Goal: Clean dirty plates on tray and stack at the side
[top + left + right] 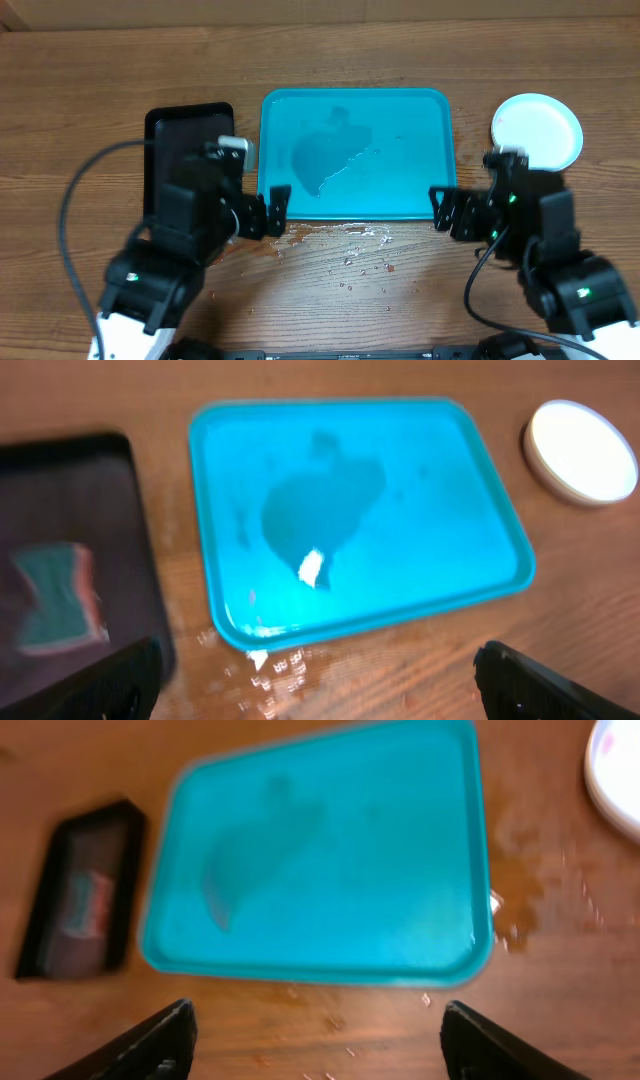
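The turquoise tray (pixel 440 110) lies at the table's middle with no plates on it, only a wet patch; it also shows in the left wrist view (pixel 215 540) and the right wrist view (pixel 160 935). The plates (pixel 537 130) sit stacked at the far right, white on top, also seen in the left wrist view (pixel 583 450) and the right wrist view (pixel 615 775). My left gripper (pixel 277 210) is open and empty at the tray's front left corner. My right gripper (pixel 443 208) is open and empty at the tray's front right corner.
A black tray (pixel 165 135) holding a sponge (pixel 60 595) stands left of the turquoise tray. Water drops and small smears (pixel 355 245) lie on the wood in front of the tray.
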